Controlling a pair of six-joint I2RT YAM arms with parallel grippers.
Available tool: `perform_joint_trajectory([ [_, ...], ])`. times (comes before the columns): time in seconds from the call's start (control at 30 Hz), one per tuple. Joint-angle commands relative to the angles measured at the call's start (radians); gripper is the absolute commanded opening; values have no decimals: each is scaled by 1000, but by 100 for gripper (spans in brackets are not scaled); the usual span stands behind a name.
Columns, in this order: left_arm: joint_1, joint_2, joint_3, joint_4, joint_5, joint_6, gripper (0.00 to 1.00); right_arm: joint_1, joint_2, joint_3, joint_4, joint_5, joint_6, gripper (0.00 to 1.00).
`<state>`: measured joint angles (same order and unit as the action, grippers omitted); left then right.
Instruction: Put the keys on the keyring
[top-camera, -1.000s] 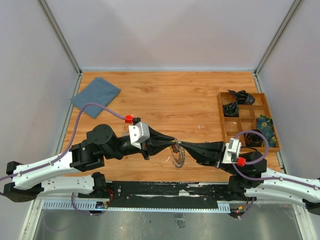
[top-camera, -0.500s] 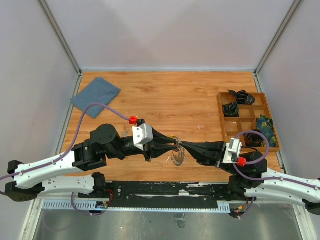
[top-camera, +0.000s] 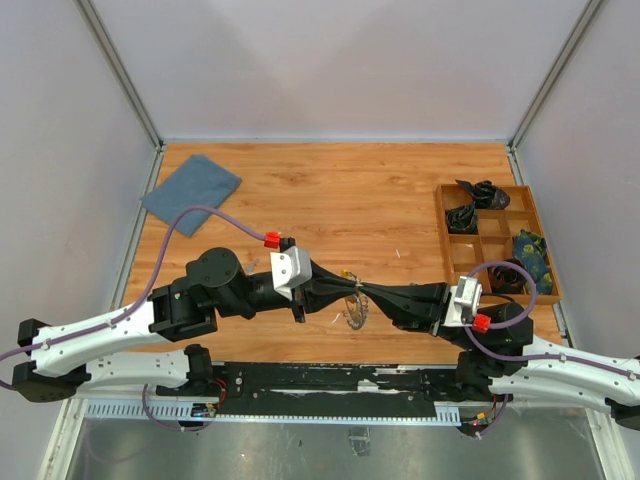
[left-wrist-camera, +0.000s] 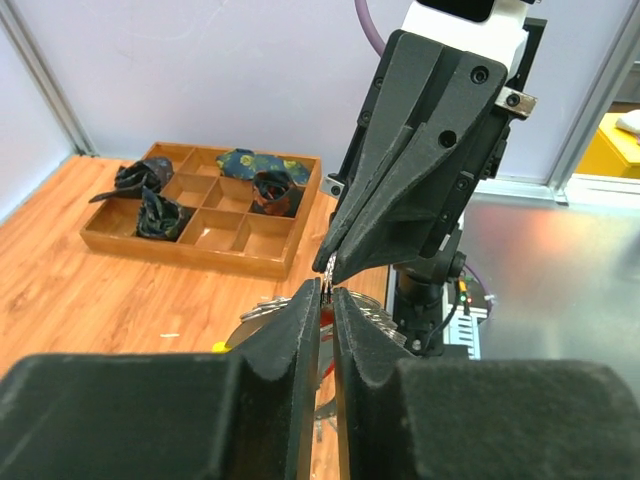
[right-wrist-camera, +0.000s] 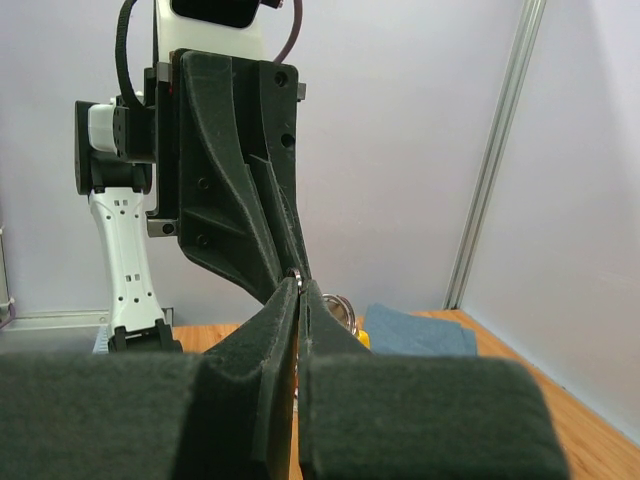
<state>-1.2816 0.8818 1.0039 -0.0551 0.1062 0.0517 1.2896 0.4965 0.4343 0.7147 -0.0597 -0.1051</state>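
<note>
My two grippers meet tip to tip above the near middle of the table. My left gripper (top-camera: 347, 287) is shut on a small metal key at its tips (left-wrist-camera: 327, 292), and a red key head (left-wrist-camera: 327, 321) shows in the slit between its fingers. My right gripper (top-camera: 365, 292) is shut on the thin wire of the keyring (right-wrist-camera: 298, 276). The keyring (top-camera: 357, 313) hangs below both tips with its fringe of silver keys (left-wrist-camera: 258, 309) and a yellow tag (left-wrist-camera: 218, 347). A loose grey key lies on the table behind my left gripper.
A wooden compartment tray (top-camera: 540, 232) with dark cloth bundles stands at the right edge, also in the left wrist view (left-wrist-camera: 180, 245). A blue cloth (top-camera: 191, 193) lies at the far left, also in the right wrist view (right-wrist-camera: 415, 330).
My left arm has pushed to the right, closing onto the right gripper's tips. The hanging keyring has shifted slightly. The right arm has stayed still.
</note>
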Motion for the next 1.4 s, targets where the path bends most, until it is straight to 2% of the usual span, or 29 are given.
perform_joint_trajectory([
  [0.0,-9,-1,22,23,-13,-5,13,8,-7,35,37,-7,-4,0],
  [0.17,-9,9,39,-4,-68,-15,1,9,-4,41,21,-17,-7,0],
  [0.27,-9,20,63,-45,-112,-27,1,8,-8,50,-6,-1,-22,2],
  [0.5,-7,69,154,-227,-226,-63,1,9,-27,88,-127,62,-102,29],
  [0.7,9,169,277,-455,-279,-97,1,9,-62,97,-185,218,-169,38],
  [1.03,189,332,389,-735,-212,-134,1,9,-99,104,-278,346,-186,40],
  [1.2,333,434,386,-824,-67,-156,0,9,-100,108,-307,362,-179,40],
  [1.37,364,548,410,-926,-38,-149,1,10,-108,98,-309,369,-171,40],
])
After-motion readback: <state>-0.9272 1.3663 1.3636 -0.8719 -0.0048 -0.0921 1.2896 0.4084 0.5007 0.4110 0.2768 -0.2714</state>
